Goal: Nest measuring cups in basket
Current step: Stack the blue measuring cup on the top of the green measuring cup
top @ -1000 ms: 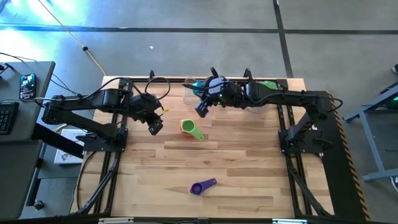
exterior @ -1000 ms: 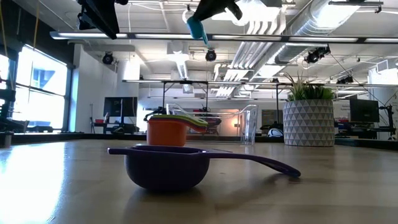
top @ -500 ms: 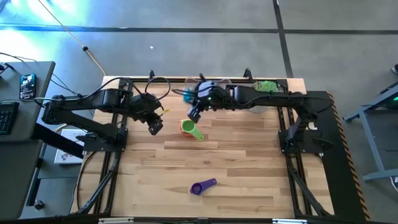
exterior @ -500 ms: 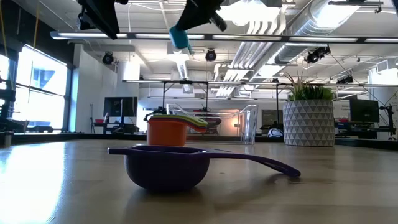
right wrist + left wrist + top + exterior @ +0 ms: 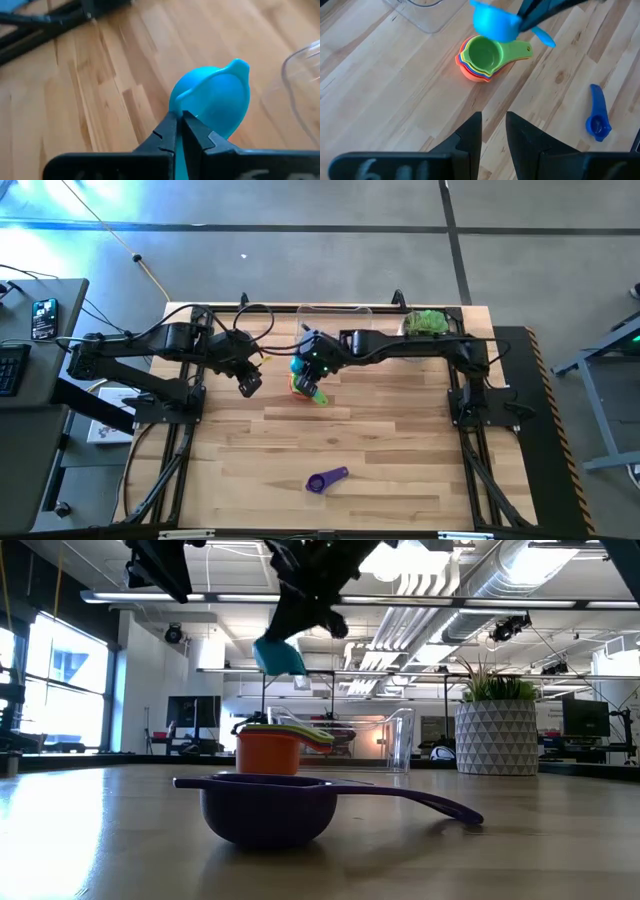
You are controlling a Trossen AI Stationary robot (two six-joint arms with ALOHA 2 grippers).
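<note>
Table (image 5: pixel 380 450): our right jaws (image 5: pixel 312 363) clamp teal cup (image 5: pixel 279 657) over nested stack (image 5: pixel 308 387); left jaws (image 5: pixel 249 385), at stack's 9 o'clock, parted, empty.

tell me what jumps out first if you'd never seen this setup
The right claw, shut on a teal measuring cup, hangs it in the air just above a nested stack of cups with a green one on top, mid-table near the clear basket. A lone purple cup lies apart toward the near edge.
</note>
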